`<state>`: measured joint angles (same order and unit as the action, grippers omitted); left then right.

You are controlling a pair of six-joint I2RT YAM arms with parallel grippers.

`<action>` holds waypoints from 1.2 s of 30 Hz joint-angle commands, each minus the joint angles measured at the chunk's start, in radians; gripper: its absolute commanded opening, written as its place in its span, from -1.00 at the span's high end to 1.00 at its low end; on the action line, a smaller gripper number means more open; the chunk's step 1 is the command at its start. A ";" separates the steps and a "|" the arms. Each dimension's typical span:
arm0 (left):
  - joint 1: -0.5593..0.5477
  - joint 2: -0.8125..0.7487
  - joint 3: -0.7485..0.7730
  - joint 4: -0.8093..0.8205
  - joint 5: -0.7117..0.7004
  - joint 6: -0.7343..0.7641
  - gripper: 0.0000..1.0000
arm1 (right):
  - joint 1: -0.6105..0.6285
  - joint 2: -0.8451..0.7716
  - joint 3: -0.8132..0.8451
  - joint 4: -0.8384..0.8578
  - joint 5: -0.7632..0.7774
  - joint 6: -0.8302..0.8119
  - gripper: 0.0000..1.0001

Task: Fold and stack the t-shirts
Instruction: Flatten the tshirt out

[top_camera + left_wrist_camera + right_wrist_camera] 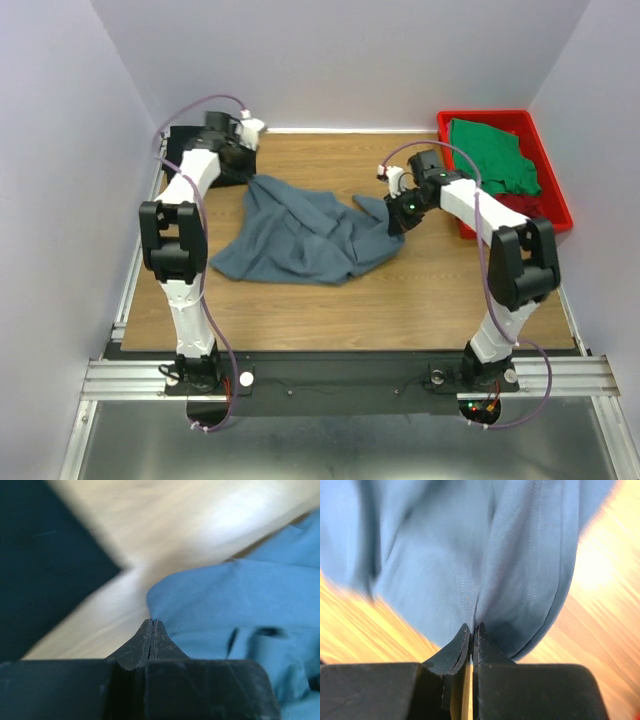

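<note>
The slate blue-grey t-shirt point(300, 235) lies crumpled on the middle of the wooden table, stretched between both grippers. My left gripper point(252, 175) is shut on its far left corner; in the left wrist view the closed tips point(152, 622) pinch the cloth's edge point(240, 605). My right gripper point(393, 210) is shut on the shirt's right edge; in the right wrist view the tips point(472, 626) clamp a fold of the cloth point(470, 545). A green t-shirt point(495, 155) lies in the red tray point(550, 170). A black t-shirt point(185, 140) lies at the far left corner, also in the left wrist view point(45, 565).
The red tray stands at the back right, right beside my right arm. Something dark point(527, 205) lies in the tray under the green shirt; I cannot tell what it is. White walls close in the table on three sides.
</note>
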<state>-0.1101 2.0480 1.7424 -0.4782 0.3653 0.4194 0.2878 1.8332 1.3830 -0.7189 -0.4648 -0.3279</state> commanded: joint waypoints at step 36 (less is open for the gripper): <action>0.095 -0.242 -0.236 -0.123 0.198 0.050 -0.06 | 0.102 0.115 0.252 0.035 -0.123 0.110 -0.16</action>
<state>-0.0166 1.8061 1.5322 -0.5957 0.5201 0.4637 0.3531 1.9156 1.5703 -0.7021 -0.5556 -0.2745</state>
